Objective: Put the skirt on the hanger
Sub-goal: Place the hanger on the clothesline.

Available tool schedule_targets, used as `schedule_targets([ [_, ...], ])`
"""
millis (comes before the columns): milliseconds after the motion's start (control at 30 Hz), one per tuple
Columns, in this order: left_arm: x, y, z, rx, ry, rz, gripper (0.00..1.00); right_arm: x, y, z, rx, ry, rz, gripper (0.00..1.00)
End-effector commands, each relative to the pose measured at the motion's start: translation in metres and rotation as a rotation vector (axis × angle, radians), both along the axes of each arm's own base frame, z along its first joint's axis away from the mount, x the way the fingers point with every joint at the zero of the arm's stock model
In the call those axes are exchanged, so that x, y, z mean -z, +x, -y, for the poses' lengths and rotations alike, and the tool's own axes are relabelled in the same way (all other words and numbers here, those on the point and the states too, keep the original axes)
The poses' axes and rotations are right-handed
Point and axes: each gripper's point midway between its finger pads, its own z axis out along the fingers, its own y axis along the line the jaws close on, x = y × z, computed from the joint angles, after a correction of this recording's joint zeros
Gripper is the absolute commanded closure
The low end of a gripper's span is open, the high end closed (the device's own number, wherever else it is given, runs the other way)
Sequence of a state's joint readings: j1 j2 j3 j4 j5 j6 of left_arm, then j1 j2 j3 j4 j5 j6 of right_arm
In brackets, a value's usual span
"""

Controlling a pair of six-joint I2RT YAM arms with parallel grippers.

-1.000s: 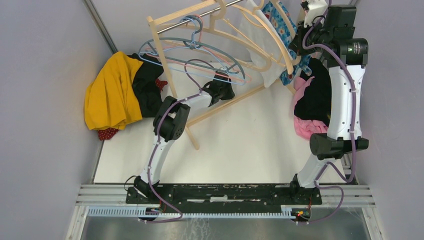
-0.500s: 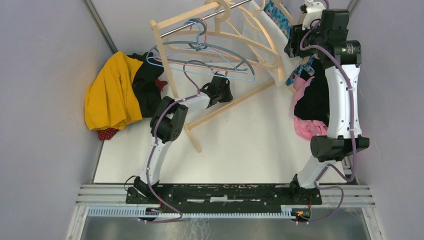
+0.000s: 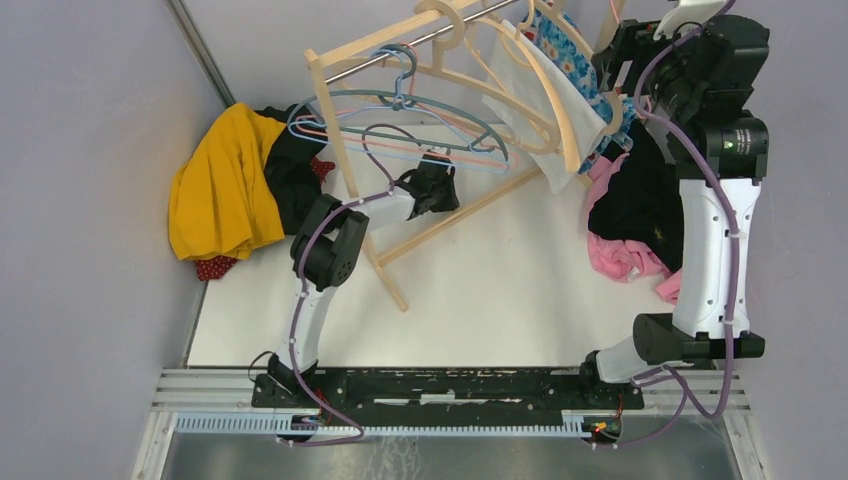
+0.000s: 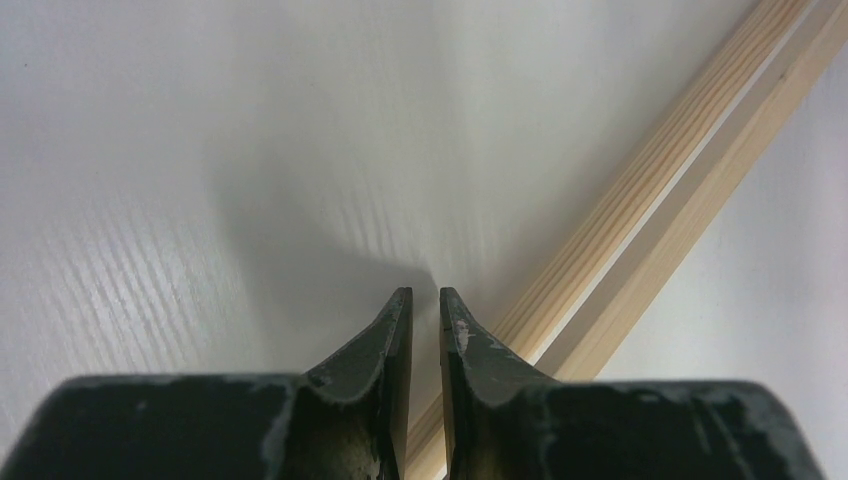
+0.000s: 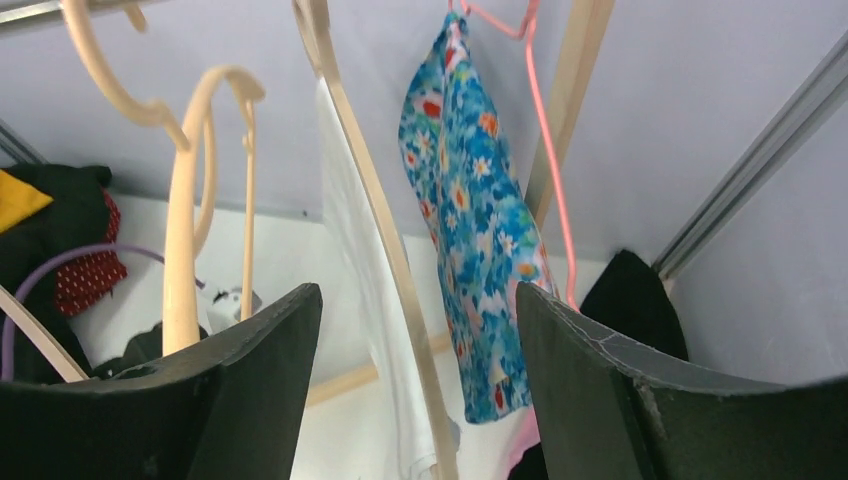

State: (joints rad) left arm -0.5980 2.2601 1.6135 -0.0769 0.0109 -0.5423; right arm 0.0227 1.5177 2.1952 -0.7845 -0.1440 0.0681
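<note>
Blue floral skirt point(image 5: 470, 230): on thin pink wire hanger point(image 5: 548, 150), plain only from right wrist
Right fingers point(image 5: 250, 380): wide apart, empty, high, facing skirt
Left fingers point(image 4: 385, 350): narrow slit, low over pale wooden rail point(image 4: 650, 190), grip unclear

- Skirt point(image 5: 470, 230): blue floral fabric, hanging limp and vertical from the hanger, at the right end of the wooden rack point(image 5: 572, 90).
- Hanger point(image 5: 553, 200): thin pink wire, running down the skirt's right edge.

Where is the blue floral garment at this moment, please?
The blue floral garment hangs on a pink hanger at the right end of the rack in the top view, between the white garment and the right arm.
</note>
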Motion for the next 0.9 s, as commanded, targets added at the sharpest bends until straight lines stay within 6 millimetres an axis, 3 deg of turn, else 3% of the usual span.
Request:
schedule_targets([
  [0, -0.013, -0.022, -0.001, 0.064, 0.03, -0.008, 0.78, -0.034, -0.003, 0.006, 0.036, 0.049, 0.114, 0.23],
  [200, -0.025, -0.036, -0.007, 0.063, 0.011, -0.012, 0.77, -0.044, -0.028, 0.009, 0.052, 0.076, 0.153, 0.22],
  [367, -0.033, -0.058, 0.0, 0.123, -0.034, -0.047, 0.71, -0.043, -0.056, 0.005, 0.033, 0.104, 0.155, 0.22],
  [500, -0.038, -0.077, -0.001, 0.144, -0.029, -0.052, 0.68, -0.026, -0.071, 0.004, 0.034, 0.115, 0.133, 0.21],
  [633, -0.04, -0.09, -0.009, 0.145, -0.035, -0.056, 0.67, -0.007, -0.069, 0.005, 0.041, 0.111, 0.077, 0.21],
  [867, -0.035, -0.093, -0.025, 0.134, 0.0, -0.035, 0.67, 0.026, -0.074, 0.012, 0.078, 0.104, -0.003, 0.2],
])
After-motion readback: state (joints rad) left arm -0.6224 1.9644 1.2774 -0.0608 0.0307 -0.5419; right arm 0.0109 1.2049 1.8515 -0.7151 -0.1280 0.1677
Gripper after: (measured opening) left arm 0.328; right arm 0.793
